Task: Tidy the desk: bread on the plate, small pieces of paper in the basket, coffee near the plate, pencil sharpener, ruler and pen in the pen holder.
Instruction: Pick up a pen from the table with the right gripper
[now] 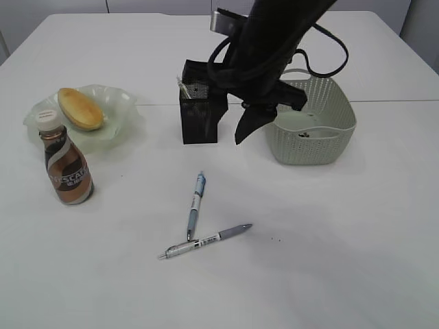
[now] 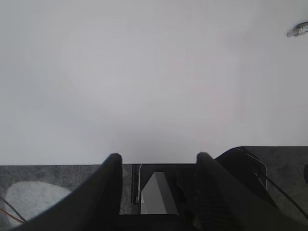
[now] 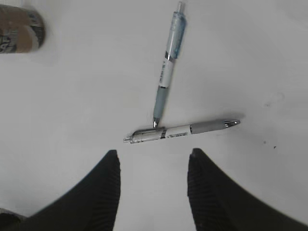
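We see two pens lying on the desk (image 1: 329,274), in the open area in front of the other things: a blue pen (image 1: 196,205) whose tip touches the clip end of a grey pen (image 1: 206,241), the two forming a rough T. In the right wrist view the blue pen (image 3: 167,67) runs away from the camera and the grey pen (image 3: 180,130) lies crosswise just beyond the fingertips. Behind the pens stands the pen holder (image 1: 199,113), upright, with the ruler (image 1: 184,87) poking out of its top at a slant. To its right sits the basket (image 1: 315,123), with small dark bits on its floor that we cannot identify. On the left the bread (image 1: 80,108) lies in the plate (image 1: 120,116), and the coffee (image 1: 66,161) stands upright just in front of the plate, almost touching its rim; its edge also shows at the top left of the right wrist view (image 3: 20,34). The right gripper (image 3: 153,161) hangs above the desk between pen holder and basket, its fingers spread apart with nothing between them. The left gripper (image 2: 159,161) sits at the desk's edge, fingers likewise spread and empty, looking over bare white surface.
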You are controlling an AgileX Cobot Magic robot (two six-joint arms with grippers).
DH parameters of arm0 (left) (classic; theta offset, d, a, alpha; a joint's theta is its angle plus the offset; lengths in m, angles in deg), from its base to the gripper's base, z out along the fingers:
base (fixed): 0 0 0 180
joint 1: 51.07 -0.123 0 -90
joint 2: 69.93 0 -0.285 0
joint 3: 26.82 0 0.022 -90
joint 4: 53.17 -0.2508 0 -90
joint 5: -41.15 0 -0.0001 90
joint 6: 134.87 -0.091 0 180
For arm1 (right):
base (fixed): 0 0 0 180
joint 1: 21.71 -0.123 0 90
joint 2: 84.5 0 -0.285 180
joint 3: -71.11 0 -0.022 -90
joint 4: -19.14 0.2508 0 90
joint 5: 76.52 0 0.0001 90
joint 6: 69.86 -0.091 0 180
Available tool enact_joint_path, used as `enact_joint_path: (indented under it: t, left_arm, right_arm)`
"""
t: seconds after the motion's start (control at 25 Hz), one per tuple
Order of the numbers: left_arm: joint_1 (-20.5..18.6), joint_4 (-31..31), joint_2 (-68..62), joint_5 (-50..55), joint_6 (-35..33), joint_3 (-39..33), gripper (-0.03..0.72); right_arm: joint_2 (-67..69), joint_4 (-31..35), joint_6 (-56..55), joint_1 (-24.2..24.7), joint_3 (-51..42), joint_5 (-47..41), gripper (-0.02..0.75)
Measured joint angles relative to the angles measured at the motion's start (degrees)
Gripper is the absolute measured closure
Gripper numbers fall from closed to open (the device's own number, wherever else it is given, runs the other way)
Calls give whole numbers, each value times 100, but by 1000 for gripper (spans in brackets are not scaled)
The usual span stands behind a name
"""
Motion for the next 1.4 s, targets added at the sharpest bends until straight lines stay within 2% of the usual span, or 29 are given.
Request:
enact_joint_path:
  t: [0.12,0.28,0.52,1.0,1.4]
  left_arm:
    - [0,12,0,0,0,0,326]
    - [0,12,0,0,0,0,327]
    - [0,12,0,0,-49,0,326]
    - [0,23,0,0,-110,0,327]
    - [0,10,0,0,-123,0,327]
  right_arm:
    - [82,-358,-633,-282,0,0,395]
    - [292,-513,-1283,-585,10,0,395]
    - [843,-647,-1988,-625,219,87,395]
    - [2295,-1330,-2100,-675,2363,39,395]
    - [2691,-1523,-1966,-809,2480,2,395]
